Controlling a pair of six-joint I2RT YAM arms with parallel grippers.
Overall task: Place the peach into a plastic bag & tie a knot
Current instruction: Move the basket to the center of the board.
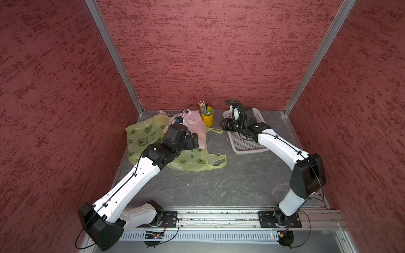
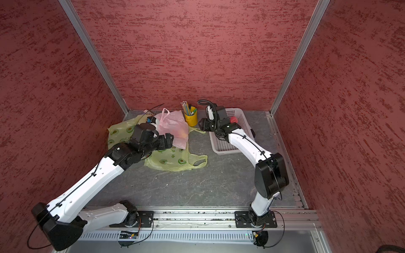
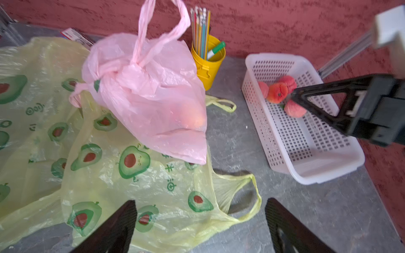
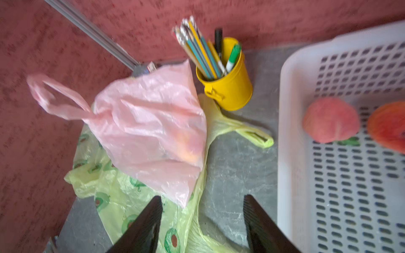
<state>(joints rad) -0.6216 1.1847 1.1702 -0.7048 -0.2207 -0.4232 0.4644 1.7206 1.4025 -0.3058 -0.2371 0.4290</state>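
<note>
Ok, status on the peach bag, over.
Left gripper, right gripper open, empty. Pink bag looks knotted, peach inside, lying on yellow bags. Pencil cup close beside it.

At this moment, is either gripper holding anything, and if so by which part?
Nothing is held. The left gripper and right gripper both stand open and empty; the pink bag lies untouched on the yellow bag.

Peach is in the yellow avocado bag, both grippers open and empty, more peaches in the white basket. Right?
No. The left wrist view shows the peach inside the pink bag, lying on the yellow avocado bag. Rest holds: left gripper and right gripper open and empty, more peaches in the white basket.
</note>
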